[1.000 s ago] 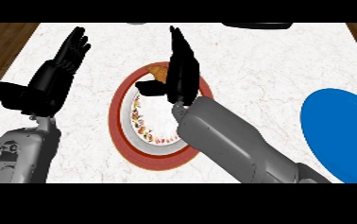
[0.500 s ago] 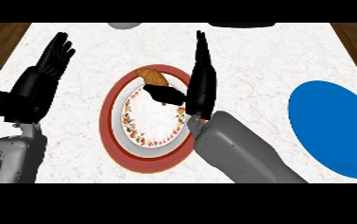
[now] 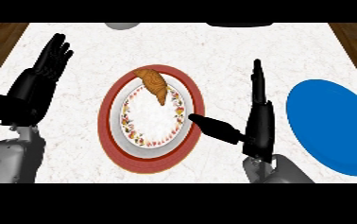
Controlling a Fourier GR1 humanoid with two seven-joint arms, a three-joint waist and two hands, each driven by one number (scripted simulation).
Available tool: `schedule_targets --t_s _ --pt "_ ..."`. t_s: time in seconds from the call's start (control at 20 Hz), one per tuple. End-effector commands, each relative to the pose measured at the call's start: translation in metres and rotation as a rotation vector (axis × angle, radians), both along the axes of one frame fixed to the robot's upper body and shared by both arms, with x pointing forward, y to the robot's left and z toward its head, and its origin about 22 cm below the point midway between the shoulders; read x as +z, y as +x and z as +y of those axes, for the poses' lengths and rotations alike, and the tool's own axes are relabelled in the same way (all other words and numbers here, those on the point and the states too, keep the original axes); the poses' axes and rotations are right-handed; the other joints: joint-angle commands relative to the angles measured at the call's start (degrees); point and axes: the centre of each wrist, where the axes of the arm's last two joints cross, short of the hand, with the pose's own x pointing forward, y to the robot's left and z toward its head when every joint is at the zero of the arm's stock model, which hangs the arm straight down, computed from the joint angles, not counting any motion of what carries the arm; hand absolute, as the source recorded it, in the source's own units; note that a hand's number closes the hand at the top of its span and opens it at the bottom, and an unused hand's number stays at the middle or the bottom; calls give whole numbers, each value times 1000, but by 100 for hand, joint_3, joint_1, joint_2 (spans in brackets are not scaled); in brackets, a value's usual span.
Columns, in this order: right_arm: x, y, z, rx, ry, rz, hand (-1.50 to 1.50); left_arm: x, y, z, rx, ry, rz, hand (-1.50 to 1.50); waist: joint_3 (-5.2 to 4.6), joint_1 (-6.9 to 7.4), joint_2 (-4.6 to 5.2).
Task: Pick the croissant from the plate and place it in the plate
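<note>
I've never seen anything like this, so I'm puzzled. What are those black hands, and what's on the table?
Those are a robot's two hands, and the picture is taken from the robot's head, looking down at a white counter. Its grey arms come in from the bottom. The left robot hand rests open at the left side, fingers up. The right robot hand is open too, fingers straight, thumb pointing toward a red-rimmed plate. A croissant lies on the upper part of that plate. A blue plate sits at the right. Nothing is held: neither hand touches the croissant. At the far edge are a grey thing and a dark thing, too cut off to name.
</note>
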Motion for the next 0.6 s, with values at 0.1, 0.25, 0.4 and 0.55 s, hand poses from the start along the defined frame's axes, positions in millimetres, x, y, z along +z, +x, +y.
schedule_targets --t_s 0.1,0.25,0.4,0.55 --pt "19 -37 -58 35 -50 0 -150 9 4 -8 -18 -3 1 0 -1 -2 5" --pt "7 -57 -79 34 -41 15 -150 5 8 -5 6 11 -9 0 3 -6 15" --pt "12 -59 -94 7 -69 -2 -150 3 -2 -3 -4 18 -8 0 -1 30 10" --pt "-13 -79 -108 -23 -120 -21 -150 -11 -4 22 26 -4 -17 0 1 4 12"
